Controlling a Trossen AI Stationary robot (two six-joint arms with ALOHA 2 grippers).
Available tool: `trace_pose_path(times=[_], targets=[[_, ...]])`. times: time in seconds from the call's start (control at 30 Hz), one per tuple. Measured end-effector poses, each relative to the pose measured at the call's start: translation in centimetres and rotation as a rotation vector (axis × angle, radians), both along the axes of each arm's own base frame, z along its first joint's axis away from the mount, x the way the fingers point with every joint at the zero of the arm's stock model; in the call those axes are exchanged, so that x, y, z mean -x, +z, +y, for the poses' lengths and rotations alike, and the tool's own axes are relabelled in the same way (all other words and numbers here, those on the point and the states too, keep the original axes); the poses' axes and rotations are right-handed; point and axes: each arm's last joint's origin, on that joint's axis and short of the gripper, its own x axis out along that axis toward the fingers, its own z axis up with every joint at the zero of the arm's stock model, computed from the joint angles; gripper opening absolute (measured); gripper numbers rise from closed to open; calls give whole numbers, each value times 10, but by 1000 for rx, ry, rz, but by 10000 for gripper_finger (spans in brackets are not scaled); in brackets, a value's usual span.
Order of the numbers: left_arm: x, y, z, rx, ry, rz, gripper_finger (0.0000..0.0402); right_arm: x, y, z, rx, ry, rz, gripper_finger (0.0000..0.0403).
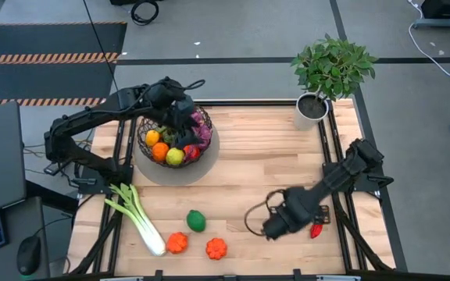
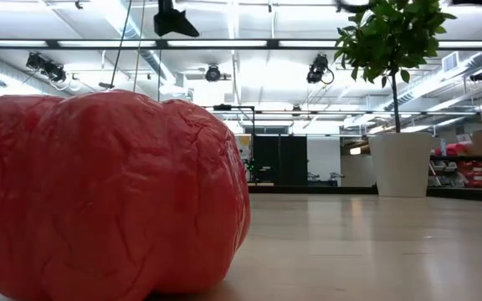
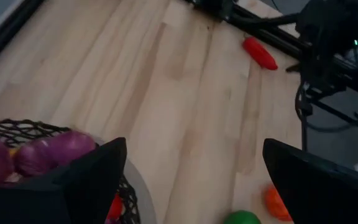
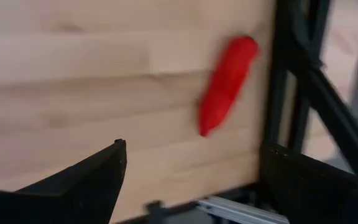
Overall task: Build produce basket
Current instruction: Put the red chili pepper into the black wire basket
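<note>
Several loose produce pieces, a leek point(image 1: 135, 216), a lime point(image 1: 197, 221) and two orange ones, lie near the wooden table's point(image 1: 264, 156) front edge, with a potted plant point(image 1: 330, 74) at its far right corner. The left gripper point(image 1: 180, 117) hangs empty, fingers spread wide, over the filled basket point(image 1: 175, 136) at far left. The right gripper point(image 1: 272, 228), also wide open and empty, moves well above the table, close to the red chilli point(image 1: 316, 230) near the right rail.

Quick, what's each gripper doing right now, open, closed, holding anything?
Left gripper: open, empty, above the round dark wire-mesh basket.
Right gripper: open, empty, near the red chilli.

Pale wood table point(image 1: 256, 168) — dark wire-mesh basket point(image 1: 148, 127)
</note>
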Motion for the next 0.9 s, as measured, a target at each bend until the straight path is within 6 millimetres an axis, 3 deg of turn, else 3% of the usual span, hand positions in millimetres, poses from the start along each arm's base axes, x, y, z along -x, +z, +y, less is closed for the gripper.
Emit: trace_pose_path(times=[0.53,0.7,0.9], targets=[[-6,-2,-9,53,4,7,385,43,-39,22,-35,-1,194,360],[-6,-2,-9,53,4,7,385,56,-58,11,-64,-19,163,354],[-5,-2,-8,58,14,8,385,69,-77,-17,-108,-77,99,348]])
